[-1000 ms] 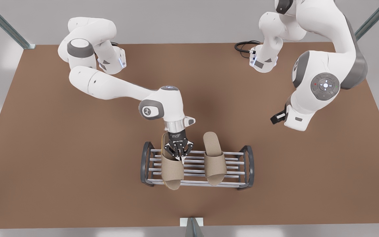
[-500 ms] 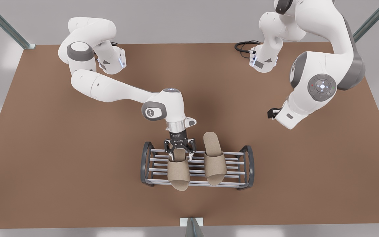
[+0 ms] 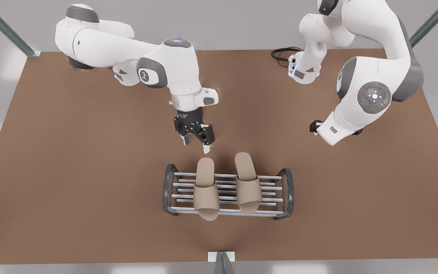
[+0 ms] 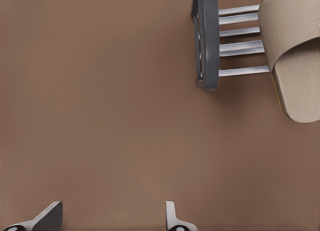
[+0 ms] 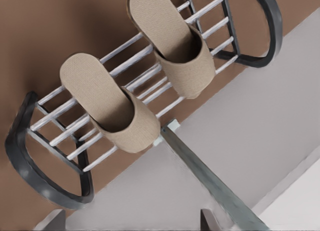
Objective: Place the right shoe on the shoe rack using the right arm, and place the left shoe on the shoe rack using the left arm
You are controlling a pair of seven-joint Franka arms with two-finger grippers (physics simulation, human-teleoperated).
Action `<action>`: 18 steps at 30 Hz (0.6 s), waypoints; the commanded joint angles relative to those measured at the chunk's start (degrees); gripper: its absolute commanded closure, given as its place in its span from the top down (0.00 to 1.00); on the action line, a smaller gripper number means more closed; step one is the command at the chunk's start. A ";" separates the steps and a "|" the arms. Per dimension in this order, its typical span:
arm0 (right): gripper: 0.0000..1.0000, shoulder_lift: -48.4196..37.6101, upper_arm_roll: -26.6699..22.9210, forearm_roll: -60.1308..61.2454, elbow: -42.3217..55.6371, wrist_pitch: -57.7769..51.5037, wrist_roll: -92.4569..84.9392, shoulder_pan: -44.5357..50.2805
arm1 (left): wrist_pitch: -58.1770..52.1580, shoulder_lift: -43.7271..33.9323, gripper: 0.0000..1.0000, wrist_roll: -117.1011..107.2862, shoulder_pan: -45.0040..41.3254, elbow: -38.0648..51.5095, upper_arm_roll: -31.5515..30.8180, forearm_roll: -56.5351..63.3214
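Two beige slippers lie side by side on the shoe rack (image 3: 283,190), toes toward the table's front edge. The right shoe (image 3: 206,190) is on the front view's left, the left shoe (image 3: 248,182) on its right. My right gripper (image 3: 196,145) hangs open and empty above the table, just behind the rack. Its wrist view looks down on the right shoe (image 5: 100,96), the left shoe (image 5: 170,36) and the rack (image 5: 30,156). My left gripper (image 3: 313,126) waits behind the rack's far end, open (image 4: 110,218), near the rack end (image 4: 207,41) and left shoe (image 4: 295,51).
The brown table (image 3: 70,171) has bare room on both sides of the rack. A black cable (image 3: 281,53) lies by the arm base at the back. A metal post (image 3: 221,260) stands at the front edge, also in the right wrist view (image 5: 210,176).
My right gripper opened and let go of the right shoe, which settled flat on the rack. The gripper then rose and drew back behind the rack. The left arm shifted only slightly.
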 commanded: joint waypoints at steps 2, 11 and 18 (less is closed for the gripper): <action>1.00 -17.67 -54.33 63.06 -1.64 -3.43 14.97 14.97 | -0.21 -0.03 1.00 7.05 0.28 0.02 -0.85 0.03; 1.00 -27.52 -68.23 63.25 -11.40 -13.98 76.93 8.30 | -0.30 -0.03 1.00 7.05 0.37 0.02 -0.94 0.03; 1.00 -25.15 -67.97 63.08 -9.12 -13.36 77.02 6.62 | -0.30 -0.03 1.00 7.05 0.72 0.02 -1.03 0.03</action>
